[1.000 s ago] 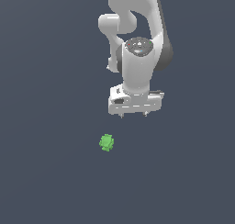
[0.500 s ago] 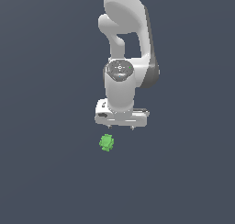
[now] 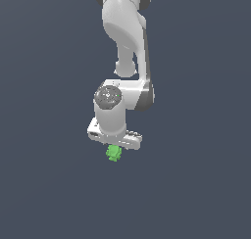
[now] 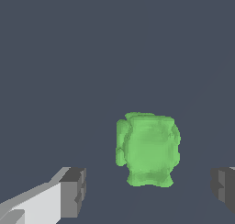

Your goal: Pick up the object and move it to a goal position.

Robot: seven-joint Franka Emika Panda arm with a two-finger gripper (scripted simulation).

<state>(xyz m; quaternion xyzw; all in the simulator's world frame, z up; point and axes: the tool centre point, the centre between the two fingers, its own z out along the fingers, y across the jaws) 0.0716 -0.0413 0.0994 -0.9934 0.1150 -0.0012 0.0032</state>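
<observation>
The object [image 3: 114, 153] is a tiny bright green lumpy block on the flat grey floor. My white gripper [image 3: 115, 146] hangs right above it and hides its upper part in the exterior view. In the wrist view the object [image 4: 148, 149] is large and lies between my two grey fingertips [image 4: 73, 192], about as near to one as to the other. The gripper [image 4: 149, 191] is open, its jaws wide apart, and neither touches the object.
The floor [image 3: 44, 184] is a plain dark grey surface all around. No goal marker shows. The white arm [image 3: 125, 27] rises above the gripper to the exterior view's top edge.
The arm has swung toward the exterior view's left and come down. The gripper went from beside and above the object to directly over it. The object has not moved.
</observation>
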